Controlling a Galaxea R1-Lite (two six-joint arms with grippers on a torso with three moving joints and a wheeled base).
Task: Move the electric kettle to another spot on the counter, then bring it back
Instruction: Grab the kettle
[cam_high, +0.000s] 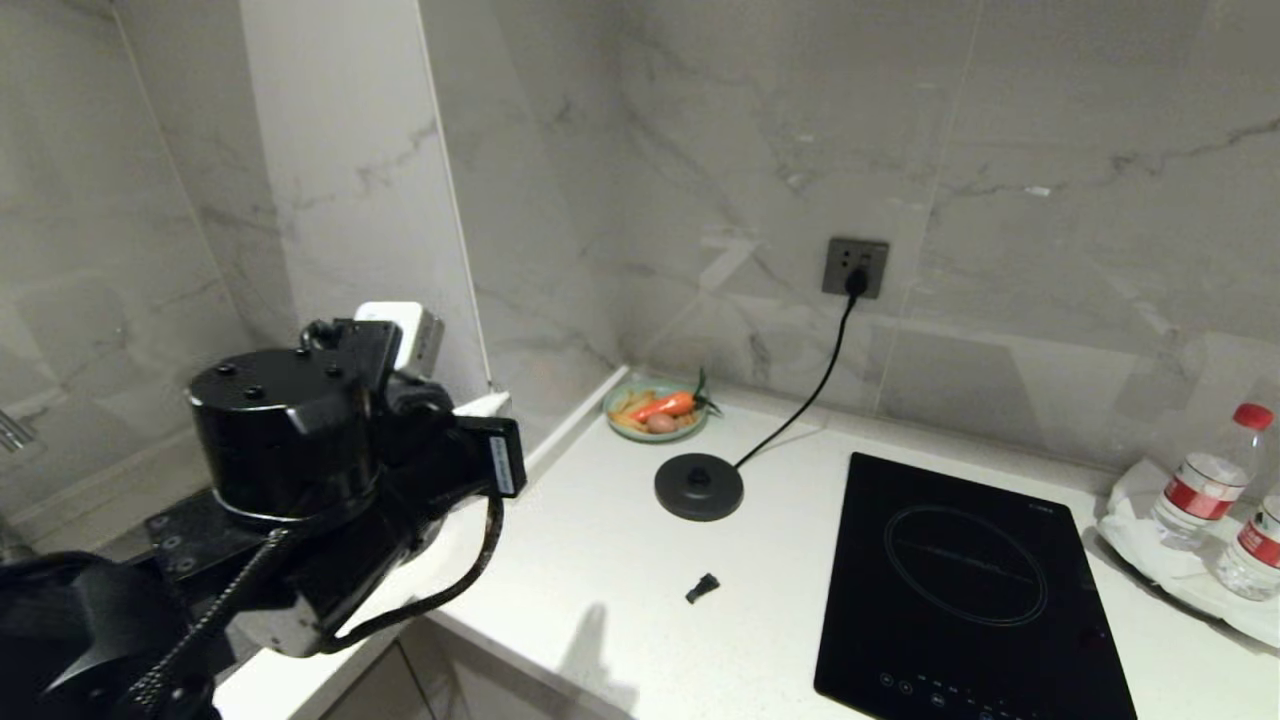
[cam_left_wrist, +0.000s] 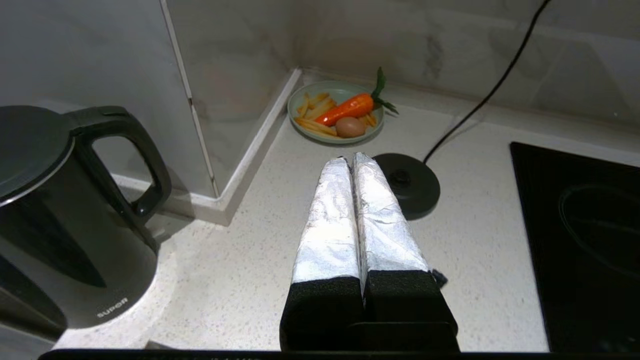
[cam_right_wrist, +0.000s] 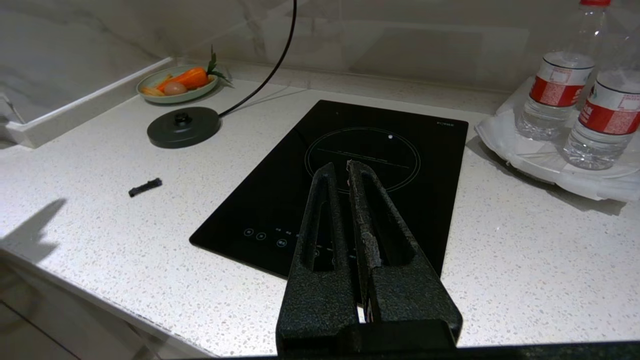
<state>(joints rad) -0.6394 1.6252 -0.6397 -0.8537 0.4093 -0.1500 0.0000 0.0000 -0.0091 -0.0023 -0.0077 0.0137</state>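
Your left pincer is shut tight and empty, and the electric kettle stands off to its side, handle turned toward it, nearer this arm.

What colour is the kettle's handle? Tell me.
Black, like the electric kettle itself; its handle shows best in the left wrist view.

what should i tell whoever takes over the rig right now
Left gripper: shut, empty, above the counter near the base disc.
Right gripper: shut, empty, in front of the induction hob.
Electric kettle: off its base disc, standing by the wall corner with its handle toward the left gripper.
Done: kettle sits away from the disc.
Left: grasp the handle, set it back on the disc.
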